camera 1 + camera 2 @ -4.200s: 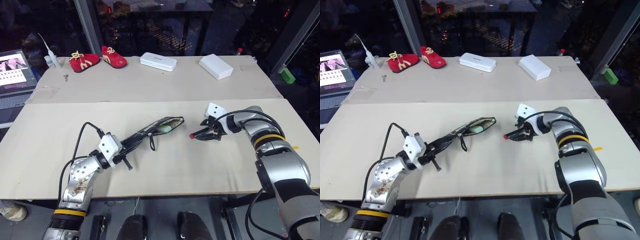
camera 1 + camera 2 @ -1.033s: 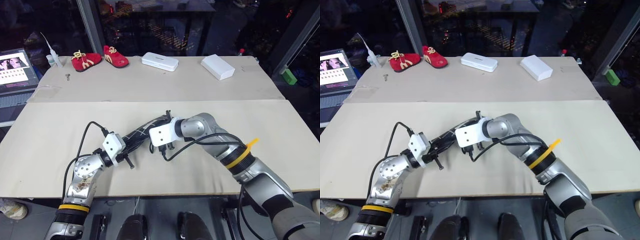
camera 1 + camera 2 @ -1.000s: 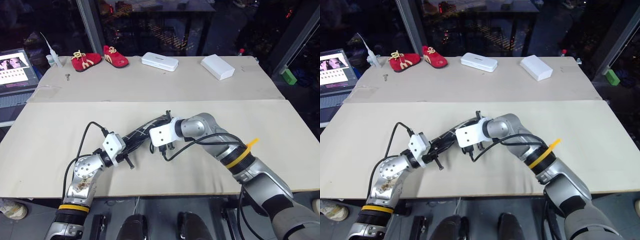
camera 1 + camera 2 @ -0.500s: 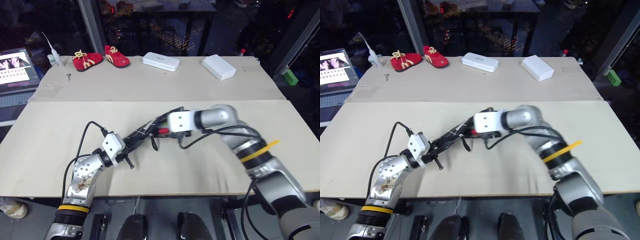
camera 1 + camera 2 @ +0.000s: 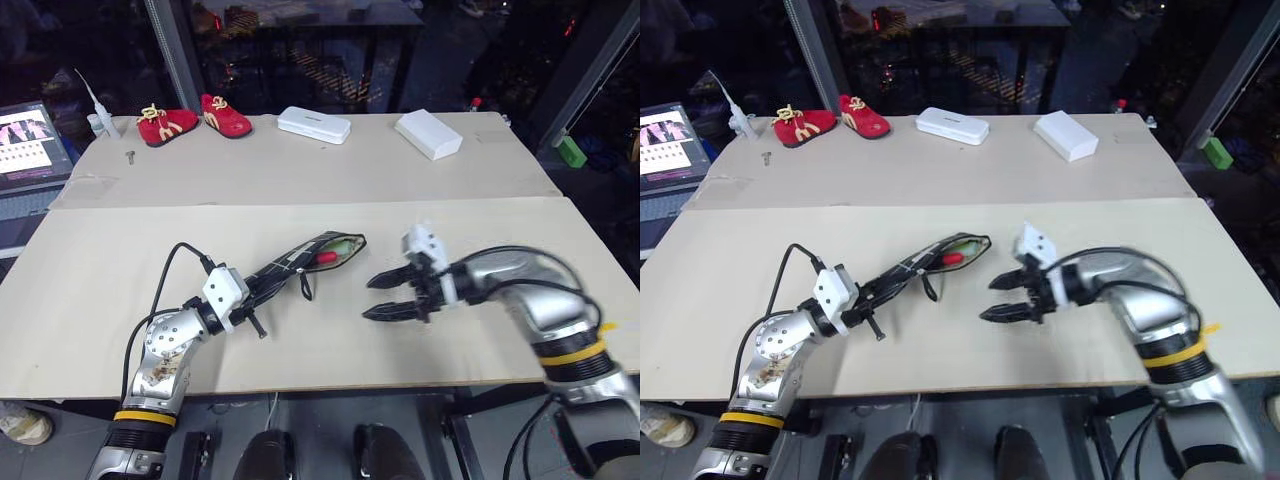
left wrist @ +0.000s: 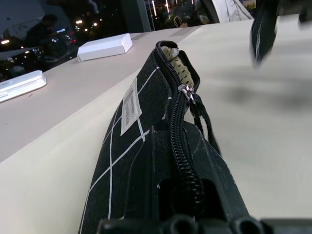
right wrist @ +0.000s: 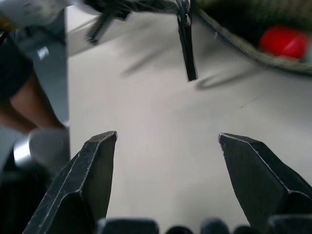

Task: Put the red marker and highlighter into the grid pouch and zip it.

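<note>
Two claws work over the table (image 5: 120, 250). The left claw (image 5: 262, 290) is pinching one end of the grid pouch (image 5: 305, 259), holding it so that it slants away toward the middle of the table with its open mouth at the far end. The zipper is only partly drawn; its pull and black cord (image 6: 195, 105) hang at the side near the mouth. Inside the open mouth lie the red marker (image 5: 326, 257), its red tip showing, and a bit of the pale green highlighter (image 5: 343, 246) just beyond it. The right claw (image 5: 389, 297) hovers just above the table, near the pouch's mouth but apart from it, its two black fingers (image 7: 90, 185) spread wide with nothing between them, pointing toward the pouch. At the far side of the table sit a pair of red baby shoes (image 5: 190, 118), a white case (image 5: 314, 124) and a white box (image 5: 428, 133). A laptop (image 5: 30, 140) stands off the left edge.
</note>
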Robot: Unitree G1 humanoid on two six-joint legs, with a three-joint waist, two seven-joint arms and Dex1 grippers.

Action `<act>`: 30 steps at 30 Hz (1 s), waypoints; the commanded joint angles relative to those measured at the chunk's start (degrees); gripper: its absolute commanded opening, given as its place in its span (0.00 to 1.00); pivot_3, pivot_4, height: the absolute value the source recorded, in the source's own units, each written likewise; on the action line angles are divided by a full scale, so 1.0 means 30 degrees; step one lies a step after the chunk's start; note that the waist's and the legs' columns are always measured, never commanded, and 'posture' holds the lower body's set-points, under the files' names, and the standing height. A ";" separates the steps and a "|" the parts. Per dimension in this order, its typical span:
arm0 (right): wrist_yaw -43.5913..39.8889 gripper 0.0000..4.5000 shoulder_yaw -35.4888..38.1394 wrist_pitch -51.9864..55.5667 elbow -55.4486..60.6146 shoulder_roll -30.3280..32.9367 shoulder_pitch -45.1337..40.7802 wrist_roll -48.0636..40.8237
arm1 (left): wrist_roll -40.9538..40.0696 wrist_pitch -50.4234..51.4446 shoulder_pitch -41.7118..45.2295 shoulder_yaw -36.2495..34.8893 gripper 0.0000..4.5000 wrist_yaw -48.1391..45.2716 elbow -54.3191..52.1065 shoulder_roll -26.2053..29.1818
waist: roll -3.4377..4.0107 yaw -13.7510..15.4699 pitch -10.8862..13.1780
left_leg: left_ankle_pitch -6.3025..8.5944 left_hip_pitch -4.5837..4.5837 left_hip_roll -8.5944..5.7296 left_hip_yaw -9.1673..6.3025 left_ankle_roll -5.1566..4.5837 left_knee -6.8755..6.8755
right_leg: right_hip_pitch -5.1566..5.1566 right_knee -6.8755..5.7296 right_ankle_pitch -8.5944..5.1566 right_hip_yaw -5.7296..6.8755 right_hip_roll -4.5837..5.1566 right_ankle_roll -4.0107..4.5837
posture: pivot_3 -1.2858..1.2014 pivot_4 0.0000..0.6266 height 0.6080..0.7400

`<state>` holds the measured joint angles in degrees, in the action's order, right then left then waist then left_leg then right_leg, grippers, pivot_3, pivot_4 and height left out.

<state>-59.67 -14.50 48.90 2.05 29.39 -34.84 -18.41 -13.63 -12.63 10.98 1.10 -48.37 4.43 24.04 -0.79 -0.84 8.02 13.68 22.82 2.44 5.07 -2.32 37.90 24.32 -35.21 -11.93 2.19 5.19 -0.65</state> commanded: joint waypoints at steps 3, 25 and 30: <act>0.3258 0.83 -0.0501 0.0818 -0.0281 -0.2380 -0.1112 0.0814 | -0.0192 -0.0294 0.0196 0.0016 0.00 0.0016 -0.0553 -0.0126 | 0.0001 0.0251 0.0000 | -0.0004 0.0059 -0.0045 -0.0010 0.0006 0.0000 | 0.0016 0.0020 -0.0005 0.0038 0.0018 -0.0011 | 0.52 0.24 1.00; 0.4946 0.01 -0.0225 0.1324 -0.1049 -0.4951 -0.2848 0.0275 | -0.0110 -0.0805 0.0835 0.0152 0.00 -0.0275 0.0519 -0.0464 | 0.0001 0.0045 0.0000 | -0.0003 0.0076 -0.0105 -0.0034 0.0003 0.0001 | 0.0009 0.0030 0.0008 0.0047 0.0026 -0.0037 | 0.52 0.24 1.00; 0.4608 0.01 -0.0030 0.1415 -0.0782 -0.4557 -0.2692 -0.0018 | -0.0103 -0.0824 0.0806 0.0118 0.00 -0.0275 0.0481 -0.0403 | 0.0001 0.0039 0.0000 | -0.0003 0.0078 -0.0103 -0.0035 0.0003 0.0001 | 0.0009 0.0030 0.0008 0.0047 0.0027 -0.0038 | 0.52 0.24 1.00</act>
<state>-45.08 -16.35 54.15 -2.38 15.17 -41.97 -17.11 -13.62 -13.85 12.77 1.50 -49.01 7.05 22.70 -0.79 -0.72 8.02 13.67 23.06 2.13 4.96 -2.31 37.91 24.35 -35.12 -11.90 2.33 5.27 -0.76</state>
